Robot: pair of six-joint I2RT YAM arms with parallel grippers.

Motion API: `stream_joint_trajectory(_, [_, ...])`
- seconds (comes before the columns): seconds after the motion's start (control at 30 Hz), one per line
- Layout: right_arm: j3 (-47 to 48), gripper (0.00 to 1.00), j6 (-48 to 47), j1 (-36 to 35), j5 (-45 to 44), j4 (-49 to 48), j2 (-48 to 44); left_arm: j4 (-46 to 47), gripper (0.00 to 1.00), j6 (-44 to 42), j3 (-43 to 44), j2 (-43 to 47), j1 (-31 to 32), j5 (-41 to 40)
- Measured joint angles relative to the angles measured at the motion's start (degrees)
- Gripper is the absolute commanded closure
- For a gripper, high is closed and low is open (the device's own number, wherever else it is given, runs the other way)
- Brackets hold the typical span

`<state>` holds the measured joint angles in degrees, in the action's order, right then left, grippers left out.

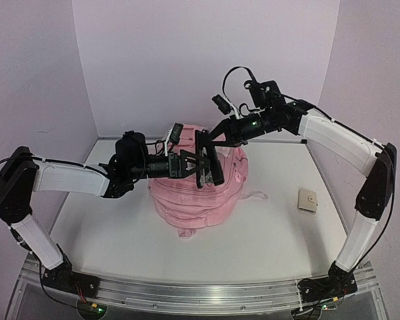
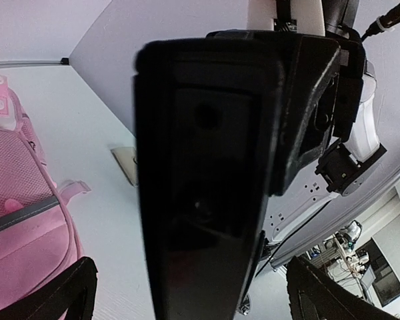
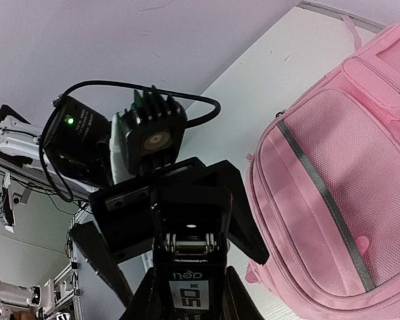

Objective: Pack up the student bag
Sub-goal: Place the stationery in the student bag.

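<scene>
Above student bag (image 1: 193, 200) — black object (image 1: 210, 167); beige item (image 1: 308, 200) well right.

A black object (image 2: 207, 200) fills the middle, close to the lens, and the left gripper (image 2: 190, 293) has its fingers (image 2: 60, 293) spread clear of it on either side. The bag (image 2: 13, 220) lies at the left on the white table (image 2: 73, 120). A small beige item (image 2: 125, 163) lies just beyond the bag.

The white table (image 1: 267, 233) holds two things: the bag (image 1: 193, 197) in the middle, and a tan square (image 1: 308, 201) (small, flat) off right.
</scene>
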<state>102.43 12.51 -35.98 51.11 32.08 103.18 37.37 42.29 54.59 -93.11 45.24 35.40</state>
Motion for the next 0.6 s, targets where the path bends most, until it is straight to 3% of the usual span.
stream_joint_trajectory(0.23, [0.0,1.00,2.8,-1.6,-10.5,-0.1,0.9,-0.7,0.00,0.8,-1.0,0.1,0.9,-8.2])
stream_joint_trajectory(0.4, [0.0,1.00,6.9,-1.6,-22.4,0.6,1.3,-12.7,0.00,-2.5,0.6,0.7,3.5,-22.7])
stream_joint_trajectory(0.6, [1.3,1.00,15.4,-1.7,-37.7,3.1,2.5,-25.7,0.00,-8.4,8.9,0.6,9.2,-36.6])
